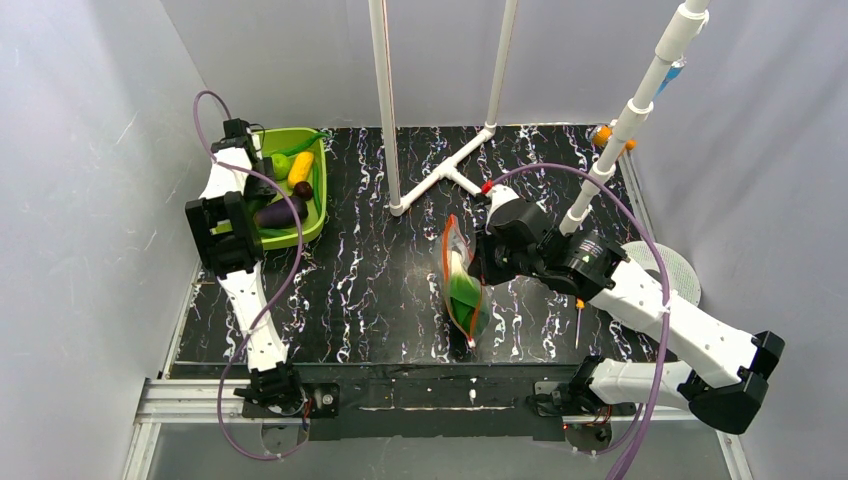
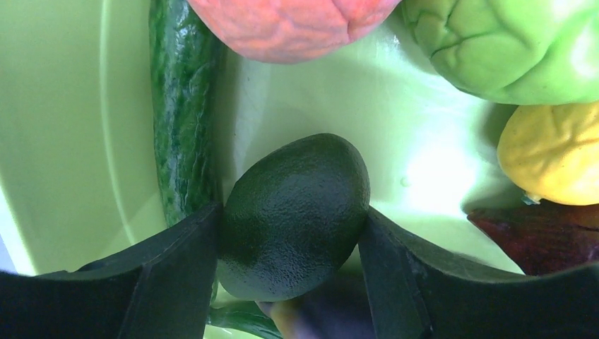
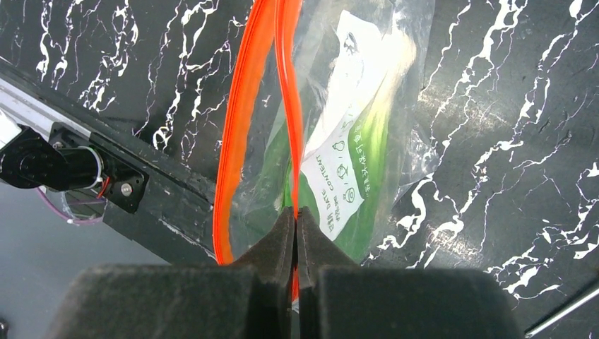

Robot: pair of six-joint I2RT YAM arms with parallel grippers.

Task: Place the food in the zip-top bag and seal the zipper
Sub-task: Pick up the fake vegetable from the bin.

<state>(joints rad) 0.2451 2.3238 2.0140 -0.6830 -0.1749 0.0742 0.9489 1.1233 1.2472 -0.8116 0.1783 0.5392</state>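
Left wrist view: logged the left pincer (image 2: 289, 224) spread about halfway, both black pads pressed against the flanks of a dark green, pebble-skinned oval toy fruit (image 2: 297, 191). Found that fruit inside a lime-green plastic bin (image 2: 70, 141), touching a long dark green pod (image 2: 180, 106) on one side. Noted close by, in the same bin, a red-orange fruit (image 2: 289, 25), a wrinkled lime-green fruit (image 2: 508, 42), a yellow piece (image 2: 551, 159) and a dark purple eggplant (image 2: 537, 236).

Right wrist view: logged the right pincer (image 3: 295, 226) pressed fully together on one lip of the red-orange zipper strip (image 3: 246, 120) of a clear crinkly zip-top bag (image 3: 417, 85). Saw the other lip bowed away to the left, leaving the mouth open. Made out a white-stalked leafy green vegetable (image 3: 353, 148) inside the bag.

Top external view: placed the bag near the middle of the black, white-veined marble-pattern table (image 1: 370, 290), hung edge-on from the right pincer. Could not tell contact between its lower corner and the table. Placed the bin at the far left corner, well apart from the bag. Recorded pale grey walls (image 1: 80, 200) on three sides, a white pipe frame (image 1: 386, 100) at the back, a round white disc (image 1: 682, 272) at the right edge and a metal rail (image 1: 430, 398) along the near edge.
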